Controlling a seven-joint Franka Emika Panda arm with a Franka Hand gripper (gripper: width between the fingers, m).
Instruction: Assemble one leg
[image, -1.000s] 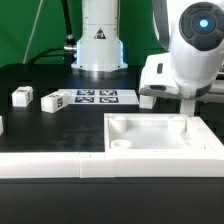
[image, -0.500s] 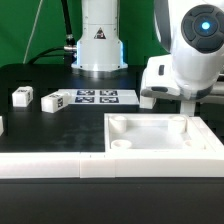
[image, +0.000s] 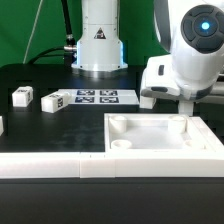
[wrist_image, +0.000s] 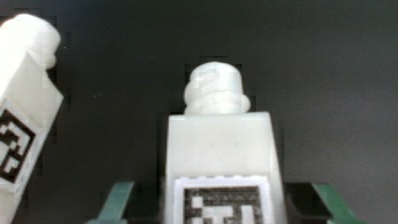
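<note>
In the wrist view a leg (wrist_image: 222, 140), a white post with a knobbed end and a black-and-white tag, lies on the dark table between my green fingers (wrist_image: 121, 203). My gripper (wrist_image: 222, 197) is closed on it. A second leg (wrist_image: 27, 80) lies close beside it. In the exterior view my gripper (image: 188, 102) is low behind the far right corner of the white tray part (image: 200, 150), where the leg between the fingers still shows. Two more legs (image: 22, 96) (image: 54, 101) lie at the exterior view's left.
The marker board (image: 97, 97) lies flat in front of the robot base (image: 100, 45). A white rail (image: 50, 165) runs along the front edge. A small white piece (image: 2, 125) shows at the exterior view's far left edge.
</note>
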